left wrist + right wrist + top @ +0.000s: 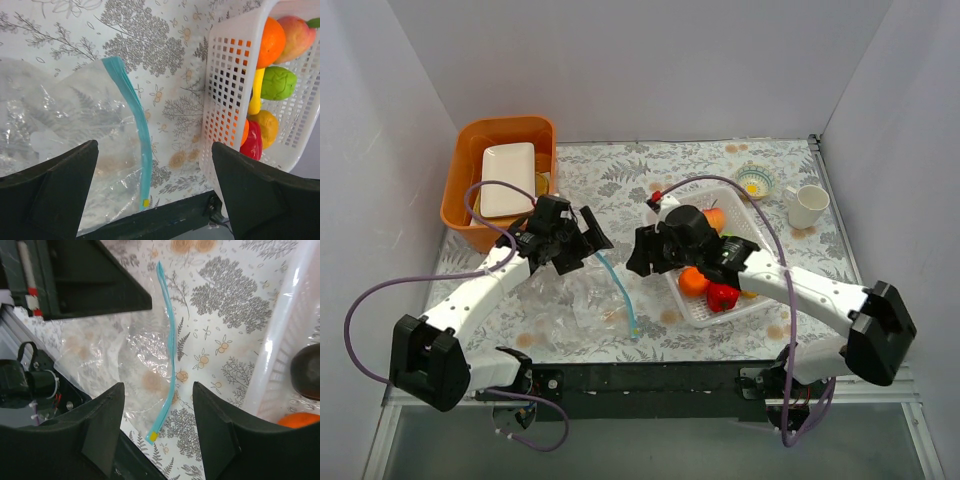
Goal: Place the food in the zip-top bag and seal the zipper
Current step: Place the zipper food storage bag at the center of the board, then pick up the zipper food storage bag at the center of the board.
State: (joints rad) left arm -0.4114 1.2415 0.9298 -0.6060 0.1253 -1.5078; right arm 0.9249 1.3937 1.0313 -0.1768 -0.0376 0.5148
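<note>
Approaching the zip-top bag (582, 302) from both sides, the two arms appear to be preparing to part its mouth before any food is loaded. The left gripper (154, 150) hovers with jaws spread wide and empty. The zipper (135, 120) runs directly below the gap between them, and the bag's crinkled body extends under one finger. The right gripper (159, 390) hangs partly open and empty, with the same blue strip passing beneath its gap. Both wrists pitch downward, forearms converging, so the two sets of fingertips are near one another but apart. The food, including an orange (272, 40), a green ball (277, 82) and a red pepper-like piece (252, 142), lies in the white perforated basket (225, 90), just beside the right gripper on the side away from the bag. A sound grasp would pinch only the upper film just behind the strip, since catching both layers would hold the mouth closed. Whether the zipper is already parted cannot be told.
</note>
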